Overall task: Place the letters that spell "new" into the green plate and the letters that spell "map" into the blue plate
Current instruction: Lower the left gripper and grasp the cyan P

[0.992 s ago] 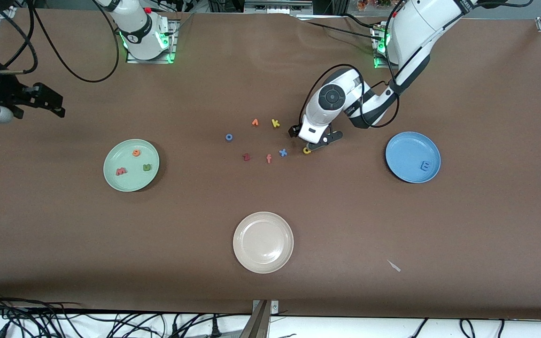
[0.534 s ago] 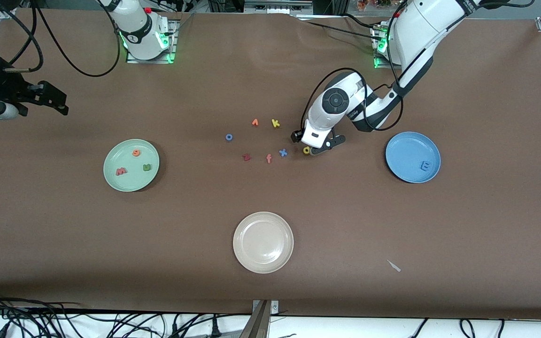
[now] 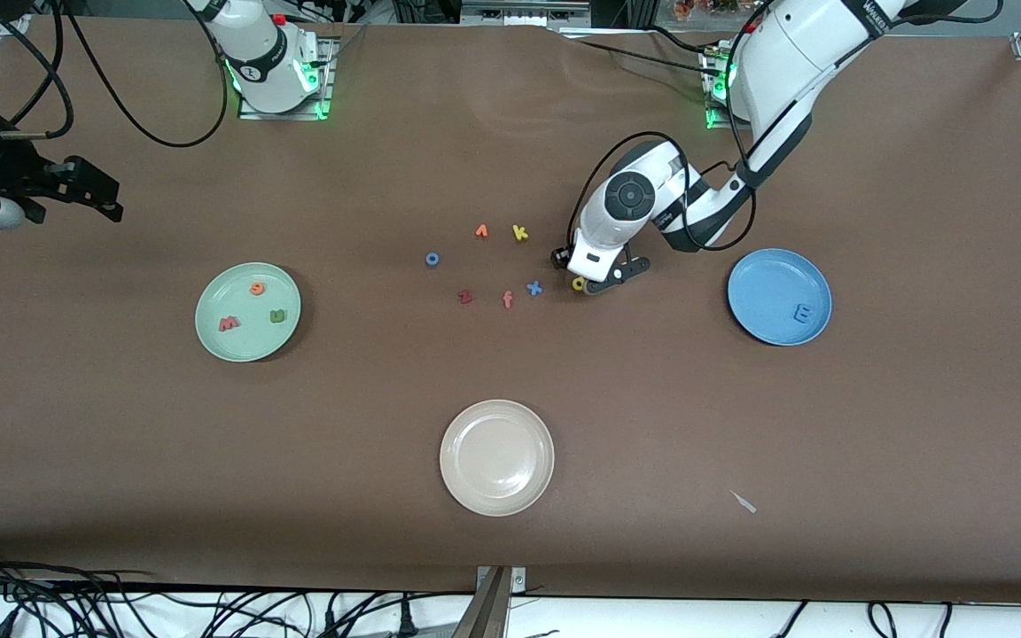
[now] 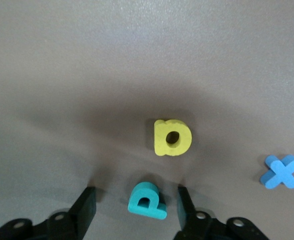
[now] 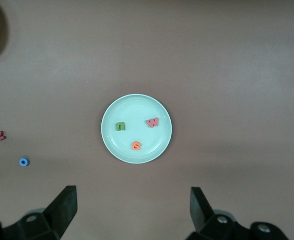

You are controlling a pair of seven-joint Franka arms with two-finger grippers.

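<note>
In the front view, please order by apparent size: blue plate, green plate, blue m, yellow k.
1. Blue plate and green plate: look alike, no ranking.
2. Blue m.
3. Yellow k, only slightly smaller than the m, so unsure.

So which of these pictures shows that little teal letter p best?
The left wrist view: the teal p lies large and plain between the left gripper's open fingers, beside the yellow a. In the front view that gripper hides it; the right wrist view doesn't include it.
</note>
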